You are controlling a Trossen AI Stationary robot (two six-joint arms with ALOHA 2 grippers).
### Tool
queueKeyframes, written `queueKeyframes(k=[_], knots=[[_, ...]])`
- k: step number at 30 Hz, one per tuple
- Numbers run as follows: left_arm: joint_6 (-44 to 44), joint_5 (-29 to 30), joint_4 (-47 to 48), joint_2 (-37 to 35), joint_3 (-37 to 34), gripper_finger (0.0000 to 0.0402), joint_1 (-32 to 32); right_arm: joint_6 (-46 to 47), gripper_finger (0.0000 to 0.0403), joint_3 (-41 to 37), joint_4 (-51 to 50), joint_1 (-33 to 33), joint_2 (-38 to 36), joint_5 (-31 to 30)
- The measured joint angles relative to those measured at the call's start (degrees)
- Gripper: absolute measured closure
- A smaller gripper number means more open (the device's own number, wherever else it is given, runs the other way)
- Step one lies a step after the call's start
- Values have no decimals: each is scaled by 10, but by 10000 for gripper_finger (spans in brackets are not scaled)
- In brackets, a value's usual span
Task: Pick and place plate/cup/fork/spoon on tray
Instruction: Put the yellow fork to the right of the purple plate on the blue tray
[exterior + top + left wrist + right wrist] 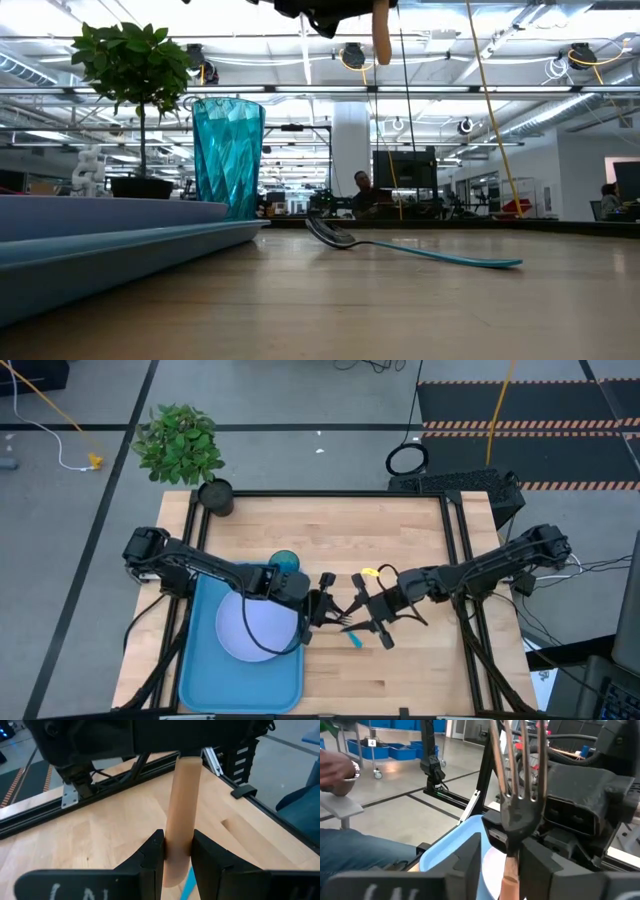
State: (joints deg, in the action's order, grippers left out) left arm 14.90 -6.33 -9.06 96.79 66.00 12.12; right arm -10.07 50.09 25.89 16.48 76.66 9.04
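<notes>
from above, the blue tray (200,670) lies on the left near part of the wooden bench (400,540), with the pale plate (250,630) resting inside it and the teal cup (285,562) standing at the tray's far right corner. the left gripper (328,608) and the right gripper (362,610) meet over the middle of the bench, just right of the tray, both at the fork (345,617), which is hard to make out between them. the blue-handled spoon (355,641) lies on the bench just near of the two grippers. a potted plant (183,445) stands at the far left corner.

from bench height, the cup (228,156) stands upright by the tray rim (120,240), on the left. the spoon (420,252) lies flat on the bench to its right, dark bowl toward the tray. the fork's orange handle (381,30) hangs well above the bench at the top of the frame.

in the left wrist view, the left arm's fingers (152,855) pinch the orange handle (182,815), which stands between them.

in the right wrist view, the right arm's fingers (470,855) close on the fork (520,815) near its neck, silvery tines pointing up, with the tray (455,845) behind it.
</notes>
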Motion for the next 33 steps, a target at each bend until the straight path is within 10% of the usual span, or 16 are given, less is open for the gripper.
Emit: queueKeyframes(k=[10,33], knots=[[0,2,-2,0,0,325,0,2,393,0,-5,-1,-3,-15],[-21,226,-95,-8,1,193,32,-20,402,0,-81,51,-103,-257]])
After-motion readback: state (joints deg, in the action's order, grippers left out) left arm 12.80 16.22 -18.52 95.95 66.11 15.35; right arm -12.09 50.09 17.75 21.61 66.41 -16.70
